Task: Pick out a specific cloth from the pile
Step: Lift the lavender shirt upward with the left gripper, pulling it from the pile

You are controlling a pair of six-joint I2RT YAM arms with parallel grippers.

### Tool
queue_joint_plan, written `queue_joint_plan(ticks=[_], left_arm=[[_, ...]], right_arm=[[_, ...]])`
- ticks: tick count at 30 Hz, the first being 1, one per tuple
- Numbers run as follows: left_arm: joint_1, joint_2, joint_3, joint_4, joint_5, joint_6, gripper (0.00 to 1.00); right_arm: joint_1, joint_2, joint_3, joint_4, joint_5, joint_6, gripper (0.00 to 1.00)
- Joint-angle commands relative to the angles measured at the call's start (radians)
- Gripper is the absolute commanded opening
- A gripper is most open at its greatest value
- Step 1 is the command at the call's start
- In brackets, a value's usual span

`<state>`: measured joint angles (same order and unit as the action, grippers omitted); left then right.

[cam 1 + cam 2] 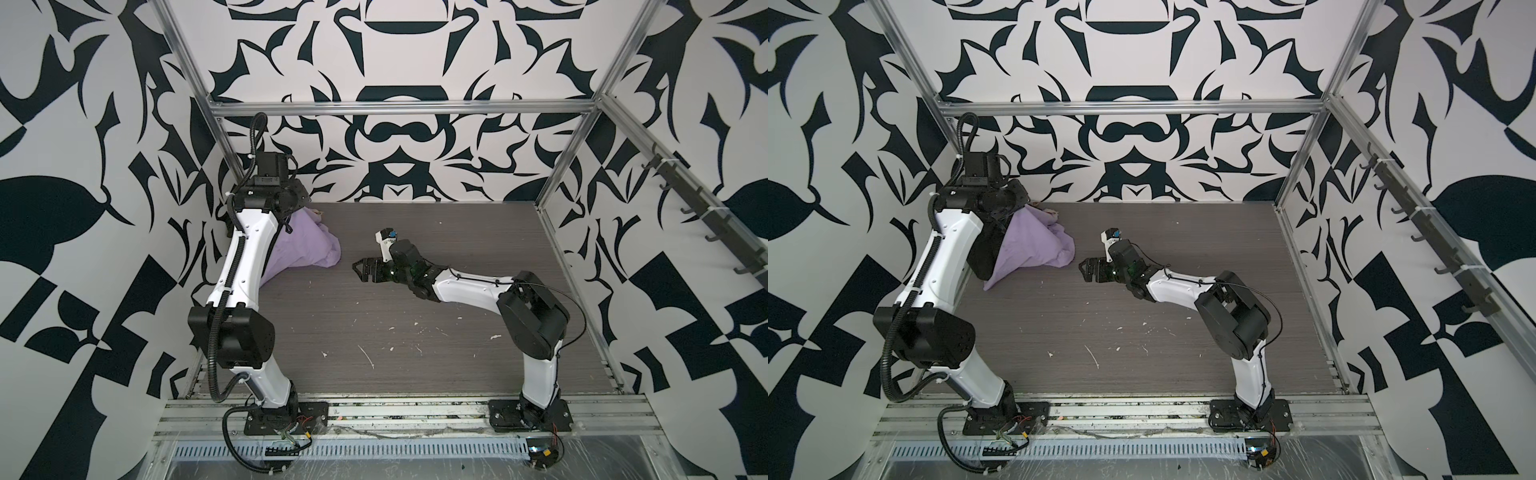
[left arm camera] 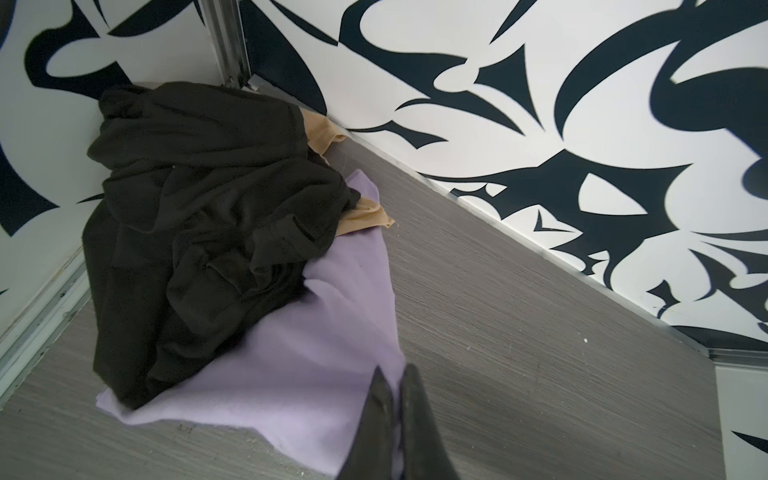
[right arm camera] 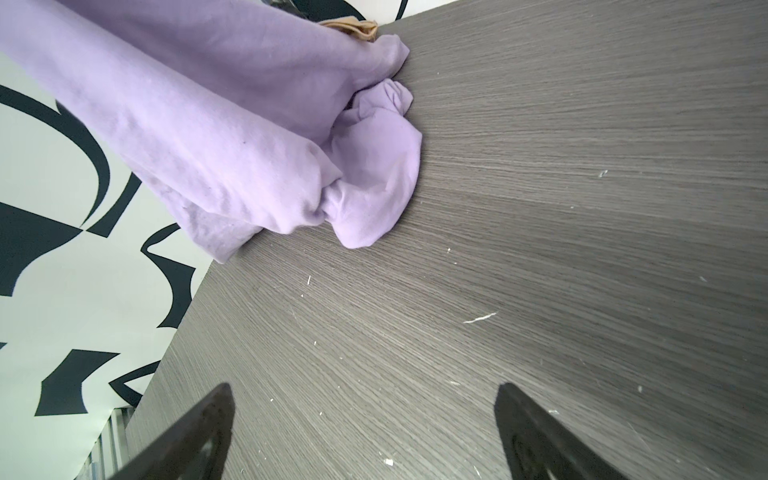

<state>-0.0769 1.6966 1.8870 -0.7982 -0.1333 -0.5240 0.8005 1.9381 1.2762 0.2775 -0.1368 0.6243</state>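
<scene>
The pile point(image 2: 178, 291) lies in the table's back left corner against the walls. A bulky black cloth point(image 2: 199, 174) lies on top, and tan fabric point(image 2: 365, 218) pokes out beside it. The lilac cloth point(image 2: 291, 374) runs from under the black one up to my left gripper point(image 2: 397, 374), which is shut on a fold of it. In both top views the cloth point(image 1: 303, 249) point(image 1: 1034, 245) hangs tent-like below the left wrist, its bunched end on the table. My right gripper point(image 1: 358, 270) point(image 3: 365, 388) hovers just right of the cloth point(image 3: 232, 124), open with nothing between its fingers.
The grey wood-grain table point(image 1: 415, 311) carries scattered white specks. Patterned walls and aluminium frame posts point(image 1: 224, 137) close in the back and sides. A rail of hooks point(image 1: 706, 216) runs along the right wall.
</scene>
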Motion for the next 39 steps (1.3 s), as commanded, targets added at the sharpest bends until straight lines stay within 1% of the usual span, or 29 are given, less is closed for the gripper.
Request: queue_joint_plan(ticks=[1, 23, 34, 39], left_arm=[[-0.001, -0.057, 0.047, 0.022, 0.019, -0.007, 0.01], [0.0, -0.13, 0.069, 0.081, 0.131, -0.059, 0.02], [-0.001, -0.168, 0.092, 0.116, 0.154, -0.079, 0.02], [-0.001, -0.177, 0.098, 0.125, 0.203, -0.111, 0.02]], right_arm=[[0.006, -0.047, 0.002, 0.022, 0.012, -0.013, 1.0], [0.007, -0.071, -0.01, 0.033, 0.014, -0.013, 0.99], [0.01, -0.088, -0.013, 0.032, 0.022, -0.018, 1.0], [0.014, -0.099, -0.011, 0.031, 0.028, -0.024, 0.99]])
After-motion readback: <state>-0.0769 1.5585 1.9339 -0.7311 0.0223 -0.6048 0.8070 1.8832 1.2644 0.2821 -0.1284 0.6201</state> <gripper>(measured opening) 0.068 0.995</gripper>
